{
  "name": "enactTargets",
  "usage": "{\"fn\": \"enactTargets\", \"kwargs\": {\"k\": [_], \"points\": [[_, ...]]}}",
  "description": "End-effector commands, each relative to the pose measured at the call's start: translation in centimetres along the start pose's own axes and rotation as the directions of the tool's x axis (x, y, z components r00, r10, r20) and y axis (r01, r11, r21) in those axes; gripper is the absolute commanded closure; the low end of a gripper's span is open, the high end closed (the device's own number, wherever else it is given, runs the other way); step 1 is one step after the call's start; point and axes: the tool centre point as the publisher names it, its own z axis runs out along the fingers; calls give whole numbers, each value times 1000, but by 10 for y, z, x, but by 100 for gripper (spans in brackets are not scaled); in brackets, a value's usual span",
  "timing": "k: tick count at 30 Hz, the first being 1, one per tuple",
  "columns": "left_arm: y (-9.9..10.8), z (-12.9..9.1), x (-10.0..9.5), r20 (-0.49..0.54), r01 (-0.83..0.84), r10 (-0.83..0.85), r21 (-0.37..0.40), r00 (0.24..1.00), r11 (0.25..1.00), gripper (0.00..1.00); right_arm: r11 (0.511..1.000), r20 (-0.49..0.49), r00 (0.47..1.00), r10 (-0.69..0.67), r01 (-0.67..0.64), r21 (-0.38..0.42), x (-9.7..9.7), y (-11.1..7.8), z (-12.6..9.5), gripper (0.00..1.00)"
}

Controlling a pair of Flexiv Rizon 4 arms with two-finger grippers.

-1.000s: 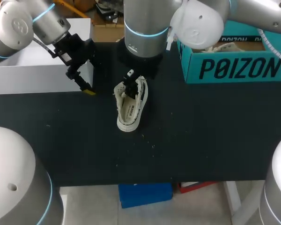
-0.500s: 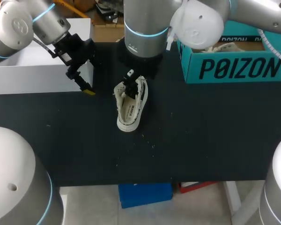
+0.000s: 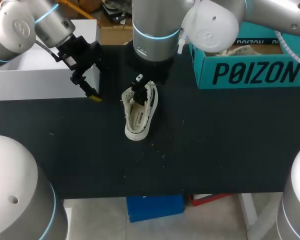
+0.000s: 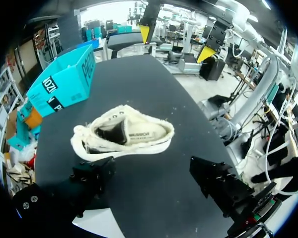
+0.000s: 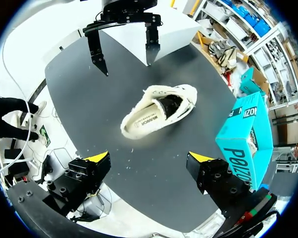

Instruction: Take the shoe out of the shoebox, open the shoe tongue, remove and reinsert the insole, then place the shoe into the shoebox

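A cream low-top shoe (image 3: 138, 114) rests on the black table (image 3: 215, 140) near its middle, with its opening up and the printed insole showing inside. My left gripper (image 3: 87, 89) hangs open to the shoe's left, apart from it. In the left wrist view the shoe (image 4: 124, 136) lies just ahead of that gripper (image 4: 154, 173). My right gripper (image 5: 149, 163) is open high above the shoe (image 5: 159, 111), touching nothing. In the head view its own arm hides most of it. The teal shoebox (image 3: 250, 67) stands at the back right with a second shoe (image 3: 240, 50) inside.
A white open box (image 3: 35, 75) stands at the back left, right behind the left gripper. Each wrist view catches the other arm's gripper: the left gripper (image 5: 126, 64) and the right gripper (image 4: 175, 42). Small crumbs dot the table in front of the shoe.
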Motion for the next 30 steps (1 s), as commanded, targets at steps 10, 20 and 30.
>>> {"fn": "enactTargets", "kwargs": {"k": [10,20,30], "points": [[-1,0,0,-1,1,-1,-5,1000,1000,0,1000,0,1000,0,0,1,0,0,1,0],[-1,0,0,-1,1,-1,-5,1000,1000,0,983,-76,980,181,-182,-6,13,-11,29,0],[-1,0,0,-1,1,-1,-5,1000,1000,0,864,-129,857,499,-504,-1,-1,-18,36,0]]}}
